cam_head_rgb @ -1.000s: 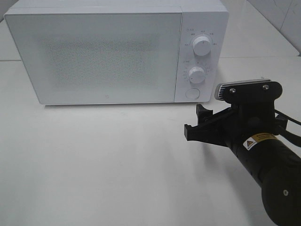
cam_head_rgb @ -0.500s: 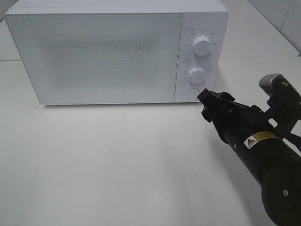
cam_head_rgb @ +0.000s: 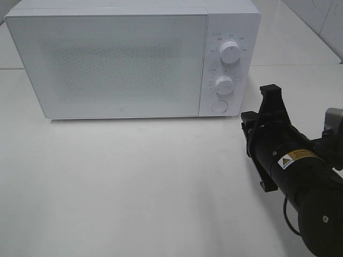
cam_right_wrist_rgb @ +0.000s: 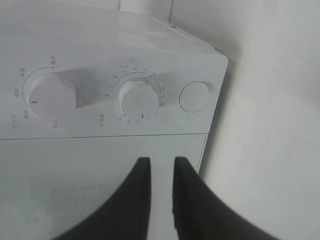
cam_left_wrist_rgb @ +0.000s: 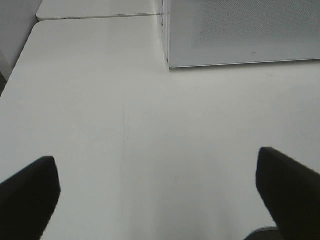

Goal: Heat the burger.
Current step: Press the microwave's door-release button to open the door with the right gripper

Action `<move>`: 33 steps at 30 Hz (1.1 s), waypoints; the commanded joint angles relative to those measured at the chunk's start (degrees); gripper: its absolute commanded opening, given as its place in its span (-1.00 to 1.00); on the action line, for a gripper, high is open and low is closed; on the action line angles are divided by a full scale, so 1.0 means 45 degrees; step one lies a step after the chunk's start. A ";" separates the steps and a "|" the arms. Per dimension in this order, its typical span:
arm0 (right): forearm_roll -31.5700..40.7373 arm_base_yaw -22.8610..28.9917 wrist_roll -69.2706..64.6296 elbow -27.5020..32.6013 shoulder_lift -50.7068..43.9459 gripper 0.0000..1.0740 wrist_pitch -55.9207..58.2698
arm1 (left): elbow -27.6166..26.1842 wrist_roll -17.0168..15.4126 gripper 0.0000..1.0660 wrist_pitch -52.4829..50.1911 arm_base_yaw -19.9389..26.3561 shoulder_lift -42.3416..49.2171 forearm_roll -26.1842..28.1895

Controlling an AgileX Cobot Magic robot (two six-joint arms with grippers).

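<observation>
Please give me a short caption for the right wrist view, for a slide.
The right gripper points at the control panel of the closed microwave, with two dials and a round button.

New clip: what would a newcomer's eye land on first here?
The big white microwave at the back of the table dominates, with its door closed. The black right arm fills the right foreground, its pincer closed to a slit and facing the control panel. No burger shows in any view.
</observation>
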State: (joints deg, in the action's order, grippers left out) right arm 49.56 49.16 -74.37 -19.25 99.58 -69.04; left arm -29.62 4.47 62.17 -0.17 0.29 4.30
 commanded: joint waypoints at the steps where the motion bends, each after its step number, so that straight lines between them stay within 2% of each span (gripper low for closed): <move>1: 0.0267 0.0076 -0.0560 -0.0089 -0.0051 -0.93 -0.0306 | -0.0013 -0.0076 0.88 -0.0166 0.0025 0.0064 0.0038; 2: 0.0573 0.0076 -0.0662 -0.0089 -0.0051 -1.00 0.0076 | -0.0013 -0.0076 0.88 -0.0166 0.0025 0.0064 0.0038; 5: 0.1184 0.0064 -0.0624 -0.0191 -0.0051 -1.00 0.0522 | -0.0013 -0.0076 0.88 -0.0166 0.0025 0.0064 0.0038; 17: 0.1235 -0.0802 0.0535 -0.1401 0.0013 -1.00 0.1528 | -0.0013 -0.0076 0.88 -0.0166 0.0025 0.0064 0.0038; 33: 0.1146 -0.1210 0.0038 -0.3438 0.2381 -1.00 0.1910 | -0.0013 -0.0076 0.88 -0.0166 0.0025 0.0064 0.0038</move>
State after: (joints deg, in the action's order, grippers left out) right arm 55.23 43.95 -73.91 -34.15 110.07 -60.73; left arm -29.62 4.47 62.17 -0.17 0.29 4.30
